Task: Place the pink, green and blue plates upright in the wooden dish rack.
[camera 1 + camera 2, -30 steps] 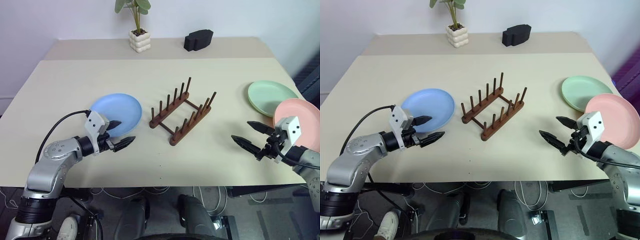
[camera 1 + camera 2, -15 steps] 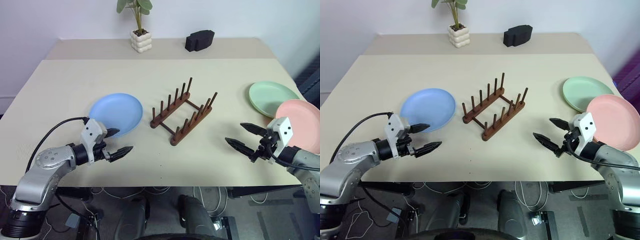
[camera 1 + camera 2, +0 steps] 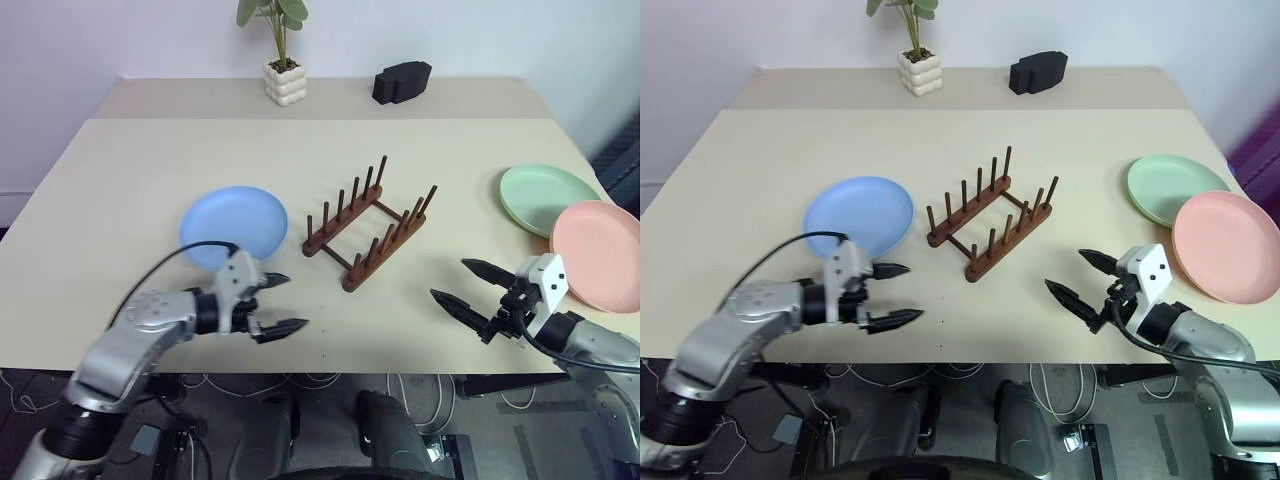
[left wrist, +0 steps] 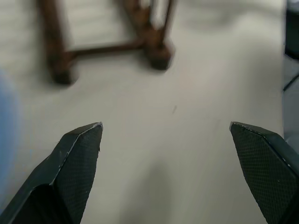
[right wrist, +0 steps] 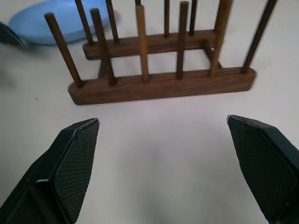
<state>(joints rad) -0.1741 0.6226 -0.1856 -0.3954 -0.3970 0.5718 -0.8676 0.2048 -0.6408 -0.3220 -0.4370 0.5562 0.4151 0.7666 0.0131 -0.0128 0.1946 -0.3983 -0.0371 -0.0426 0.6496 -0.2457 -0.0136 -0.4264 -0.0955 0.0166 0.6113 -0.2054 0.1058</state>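
Both hands, left hand (image 3: pixel 278 303) and right hand (image 3: pixel 463 284), gape empty; the wooden dish rack (image 3: pixel 369 224) holds no plates.

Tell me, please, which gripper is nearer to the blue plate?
The left gripper: it hangs just beside the blue plate's near edge. The right gripper is far off, beyond the rack.

three plates (image 3: pixel 233 224), one dish rack (image 3: pixel 369 235), one potted plant (image 3: pixel 281 60), one black object (image 3: pixel 401 81)
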